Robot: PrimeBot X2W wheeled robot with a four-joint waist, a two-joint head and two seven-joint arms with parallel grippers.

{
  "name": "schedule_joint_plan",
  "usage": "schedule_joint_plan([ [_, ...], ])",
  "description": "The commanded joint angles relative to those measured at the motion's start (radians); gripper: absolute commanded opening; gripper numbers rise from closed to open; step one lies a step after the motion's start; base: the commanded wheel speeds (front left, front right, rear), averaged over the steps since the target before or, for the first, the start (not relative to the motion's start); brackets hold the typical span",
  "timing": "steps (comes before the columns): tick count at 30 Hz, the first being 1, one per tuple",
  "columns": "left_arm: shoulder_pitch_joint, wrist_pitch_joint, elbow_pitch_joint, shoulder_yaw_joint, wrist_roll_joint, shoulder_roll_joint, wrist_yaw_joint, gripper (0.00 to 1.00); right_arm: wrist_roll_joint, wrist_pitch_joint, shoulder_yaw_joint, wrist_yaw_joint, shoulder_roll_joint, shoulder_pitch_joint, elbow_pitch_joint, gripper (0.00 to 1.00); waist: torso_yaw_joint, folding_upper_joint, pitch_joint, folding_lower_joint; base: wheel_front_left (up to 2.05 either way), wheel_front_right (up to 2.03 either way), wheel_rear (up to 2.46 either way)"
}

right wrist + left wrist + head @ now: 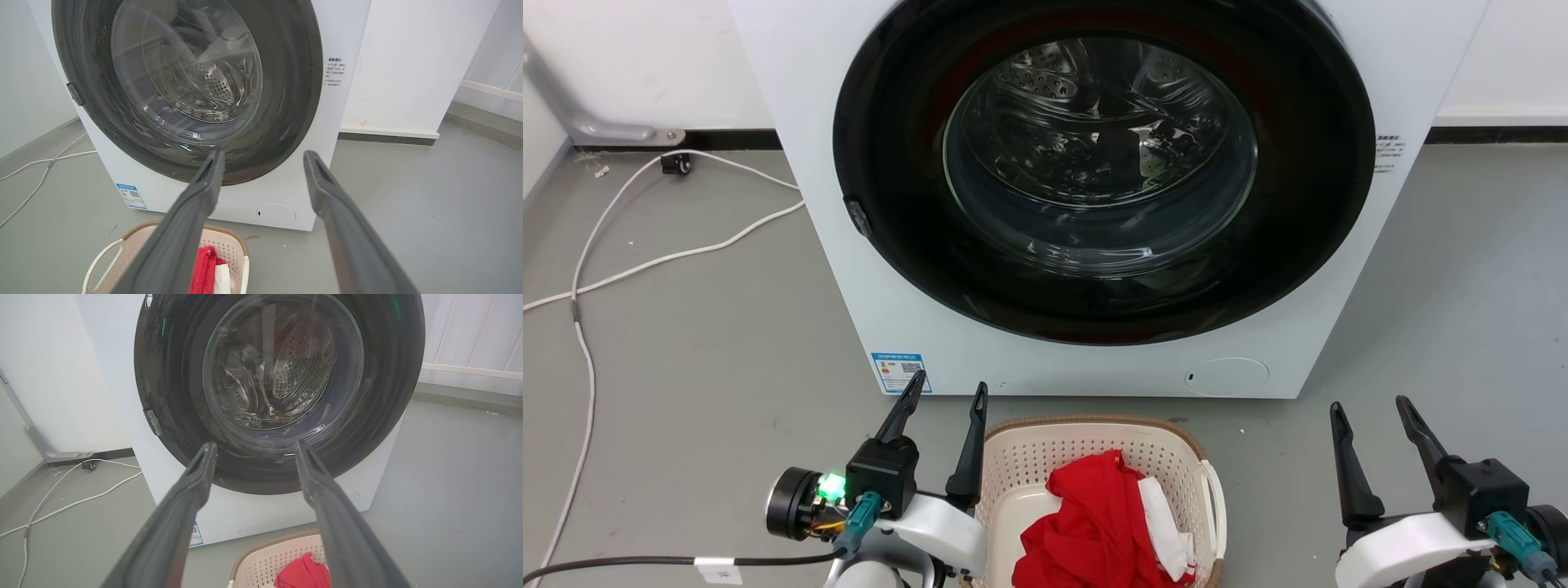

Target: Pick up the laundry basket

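Laundry basket (1045, 453) sat on the floor (686, 367) right in front of the washing machine (809, 163), below its round door (1103, 163). Left gripper (952, 380) hung just beside the basket's left rim, couldn't tell if the nearer finger touched it; right gripper (1368, 403) was well apart off the other side, past the white handle (1219, 498). Both pointed toward the washing machine, fingers spread fairly wide, and held nothing. Basket itself: cream perforated plastic, brown woven-look rim, with a bunched-up red cloth (1094, 523) and a bit of white fabric (1168, 523) inside.
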Motion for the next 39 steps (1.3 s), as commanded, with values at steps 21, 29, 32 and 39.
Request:
schedule_joint_plan([
  [21,-0.066,-0.004,0.144,0.029,-0.043,-0.002,0.014,1.00,0.032,-0.028,0.003,0.000,0.002,-0.079,0.112,1.00,-0.012,-0.0001,0.169,0.0000,0.00,0.00,0.00],
  [29,-0.160,-0.004,0.322,0.037,-0.083,-0.002,-0.009,1.00,0.045,-0.053,0.025,0.000,0.002,-0.166,0.263,1.00,-0.026,-0.0001,0.324,0.0000,0.00,0.00,0.00],
  [32,-0.209,-0.004,0.405,0.042,-0.100,-0.002,-0.022,1.00,0.048,-0.062,0.037,0.000,0.002,-0.207,0.331,1.00,-0.030,-0.0001,0.377,0.0000,0.00,0.00,0.00],
  [39,-0.331,-0.004,0.565,0.059,-0.133,0.002,-0.048,1.00,0.057,-0.080,0.070,0.000,0.002,-0.319,0.475,1.00,-0.041,-0.0001,0.479,0.0000,0.00,0.00,0.00],
])
